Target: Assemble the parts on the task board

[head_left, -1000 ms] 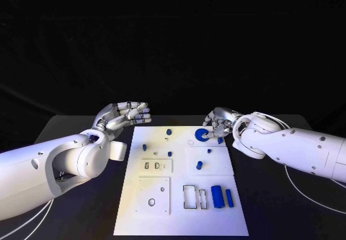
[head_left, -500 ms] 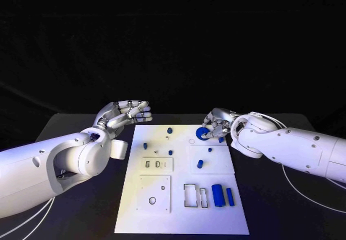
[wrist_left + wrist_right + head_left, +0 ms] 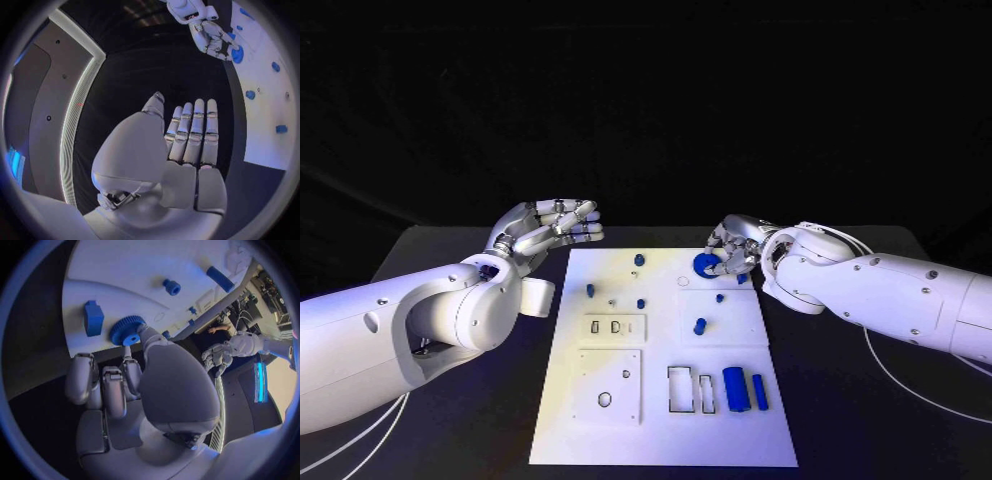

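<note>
Head view: right hand (image 3: pixel 737 248) pinches the blue gear (image 3: pixel 705 264) at the far right of the board (image 3: pixel 668 440); left hand (image 3: pixel 550 228) hovers off the board's far left corner over the surface (image 3: pixel 473 420), fingers together, holding nothing.

Left wrist view: fingers (image 3: pixel 195 131) straight, side by side.

Right wrist view: thumb on the gear (image 3: pixel 127 330); block (image 3: pixel 94 318) just beside it.

Blue gear (image 3: pixel 707 264): partly covered by right hand (image 3: pixel 737 246) in head view; whether lifted off the task board (image 3: pixel 668 440) or seated on it, cannot tell. Small blue parts (image 3: pixel 640 262) at far end: a block and some pegs. Left hand (image 3: pixel 187 145): palm side unseen.
</note>
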Available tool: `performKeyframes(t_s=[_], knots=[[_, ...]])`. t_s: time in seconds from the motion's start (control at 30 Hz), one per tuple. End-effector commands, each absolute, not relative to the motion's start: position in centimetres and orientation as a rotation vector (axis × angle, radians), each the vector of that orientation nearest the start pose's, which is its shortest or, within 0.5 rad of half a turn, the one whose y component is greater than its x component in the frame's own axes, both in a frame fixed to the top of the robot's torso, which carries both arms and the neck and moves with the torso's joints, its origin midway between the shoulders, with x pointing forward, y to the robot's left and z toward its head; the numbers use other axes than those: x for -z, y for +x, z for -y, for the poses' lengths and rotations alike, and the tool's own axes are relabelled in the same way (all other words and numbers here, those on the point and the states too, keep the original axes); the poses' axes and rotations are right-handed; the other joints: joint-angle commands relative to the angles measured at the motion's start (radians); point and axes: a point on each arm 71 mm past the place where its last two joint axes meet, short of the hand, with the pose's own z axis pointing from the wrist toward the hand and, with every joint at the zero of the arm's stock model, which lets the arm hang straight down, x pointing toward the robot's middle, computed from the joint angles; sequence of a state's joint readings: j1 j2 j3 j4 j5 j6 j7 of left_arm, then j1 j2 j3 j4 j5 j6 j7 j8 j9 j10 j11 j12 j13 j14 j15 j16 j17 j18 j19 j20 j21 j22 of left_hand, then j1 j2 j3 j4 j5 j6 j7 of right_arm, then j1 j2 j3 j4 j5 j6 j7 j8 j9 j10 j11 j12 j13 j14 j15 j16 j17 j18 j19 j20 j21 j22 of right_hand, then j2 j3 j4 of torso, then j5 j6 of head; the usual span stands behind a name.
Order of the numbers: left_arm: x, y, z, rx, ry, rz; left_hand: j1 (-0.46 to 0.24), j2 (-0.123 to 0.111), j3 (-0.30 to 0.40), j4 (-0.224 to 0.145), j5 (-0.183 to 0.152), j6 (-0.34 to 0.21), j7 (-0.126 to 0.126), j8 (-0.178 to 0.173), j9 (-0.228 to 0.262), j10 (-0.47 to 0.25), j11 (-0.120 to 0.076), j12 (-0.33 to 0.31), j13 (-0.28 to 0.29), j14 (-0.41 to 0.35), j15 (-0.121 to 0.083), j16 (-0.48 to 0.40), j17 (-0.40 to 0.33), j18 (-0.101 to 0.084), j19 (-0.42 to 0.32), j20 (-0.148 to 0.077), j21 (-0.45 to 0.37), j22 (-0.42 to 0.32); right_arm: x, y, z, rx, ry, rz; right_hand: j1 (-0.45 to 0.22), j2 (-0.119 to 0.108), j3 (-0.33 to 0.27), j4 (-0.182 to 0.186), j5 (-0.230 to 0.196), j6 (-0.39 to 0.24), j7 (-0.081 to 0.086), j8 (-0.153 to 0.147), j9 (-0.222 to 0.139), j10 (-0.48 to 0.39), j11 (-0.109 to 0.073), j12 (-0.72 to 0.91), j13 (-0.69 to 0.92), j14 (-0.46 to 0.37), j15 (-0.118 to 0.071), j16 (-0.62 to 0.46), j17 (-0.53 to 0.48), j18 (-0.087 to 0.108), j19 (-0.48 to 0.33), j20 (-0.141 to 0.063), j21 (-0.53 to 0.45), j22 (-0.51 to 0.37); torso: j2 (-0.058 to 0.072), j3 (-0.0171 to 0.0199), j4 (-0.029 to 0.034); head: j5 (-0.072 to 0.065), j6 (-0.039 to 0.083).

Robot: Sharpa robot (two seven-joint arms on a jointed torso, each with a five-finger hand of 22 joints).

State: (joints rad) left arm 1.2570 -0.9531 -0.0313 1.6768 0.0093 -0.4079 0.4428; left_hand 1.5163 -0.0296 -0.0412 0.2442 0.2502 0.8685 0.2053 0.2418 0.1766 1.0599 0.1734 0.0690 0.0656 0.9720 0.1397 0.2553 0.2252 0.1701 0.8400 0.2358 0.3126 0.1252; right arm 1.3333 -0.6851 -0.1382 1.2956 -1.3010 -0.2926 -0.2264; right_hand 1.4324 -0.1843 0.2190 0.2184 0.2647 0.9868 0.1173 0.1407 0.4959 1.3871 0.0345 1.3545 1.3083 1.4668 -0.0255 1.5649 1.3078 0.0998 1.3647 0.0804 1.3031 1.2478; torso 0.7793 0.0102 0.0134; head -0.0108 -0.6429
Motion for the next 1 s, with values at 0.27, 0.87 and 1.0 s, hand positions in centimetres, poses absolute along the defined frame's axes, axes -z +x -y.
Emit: performKeyframes(t_s=[0.27, 0.87, 1.0], knots=[[13.3, 47.1, -22.3, 1.567, -1.060, -1.295, 0.007, -0.004, -0.004, -0.002, -0.004, -0.005, 0.003, -0.005, 0.002, -0.008, 0.001, -0.004, 0.001, -0.009, -0.002, -0.007, 0.002, 0.009, 0.001, 0.008, -0.007, -0.002, 17.1, 53.7, 19.0, -0.452, -0.091, -1.700, 0.003, -0.023, 0.064, -0.004, 0.012, 0.021, -0.004, 0.002, -0.003, 0.014, -0.001, 0.016, 0.037, 0.103, -0.007, 0.005, 0.258, -0.014, 0.008, -0.004, 0.005, 0.006, 0.000, -0.0001, 0.0005, -0.001, -0.002], [13.3, 47.2, -22.2, 1.567, -1.061, -1.296, 0.007, -0.004, -0.004, -0.003, -0.005, -0.006, 0.004, -0.006, 0.002, -0.009, 0.001, -0.004, 0.001, -0.009, -0.002, -0.007, 0.002, 0.009, 0.001, 0.008, -0.007, -0.002, 14.3, 50.9, 14.2, -0.541, -0.263, -1.442, -0.029, -0.058, 0.152, -0.015, 0.051, 0.052, -0.011, 0.006, 0.000, 0.046, -0.007, 0.053, 0.073, 0.104, -0.012, 0.006, 0.263, -0.019, 0.022, -0.008, 0.020, 0.031, 0.000, -0.0015, 0.0003, 0.002, 0.008], [13.4, 47.3, -22.1, 1.568, -1.060, -1.297, 0.007, -0.004, -0.004, -0.003, -0.005, -0.006, 0.004, -0.006, 0.002, -0.009, 0.001, -0.004, 0.001, -0.009, -0.002, -0.007, 0.002, 0.009, 0.001, 0.008, -0.007, -0.002, 14.2, 50.1, 11.5, -0.579, -0.316, -1.422, -0.031, -0.058, 0.155, -0.015, 0.051, 0.053, -0.011, 0.007, 0.000, 0.046, -0.008, 0.053, 0.074, 0.104, -0.012, 0.006, 0.263, -0.020, 0.022, -0.009, 0.020, 0.032, 0.001, -0.0010, 0.0011, 0.002, 0.009]])
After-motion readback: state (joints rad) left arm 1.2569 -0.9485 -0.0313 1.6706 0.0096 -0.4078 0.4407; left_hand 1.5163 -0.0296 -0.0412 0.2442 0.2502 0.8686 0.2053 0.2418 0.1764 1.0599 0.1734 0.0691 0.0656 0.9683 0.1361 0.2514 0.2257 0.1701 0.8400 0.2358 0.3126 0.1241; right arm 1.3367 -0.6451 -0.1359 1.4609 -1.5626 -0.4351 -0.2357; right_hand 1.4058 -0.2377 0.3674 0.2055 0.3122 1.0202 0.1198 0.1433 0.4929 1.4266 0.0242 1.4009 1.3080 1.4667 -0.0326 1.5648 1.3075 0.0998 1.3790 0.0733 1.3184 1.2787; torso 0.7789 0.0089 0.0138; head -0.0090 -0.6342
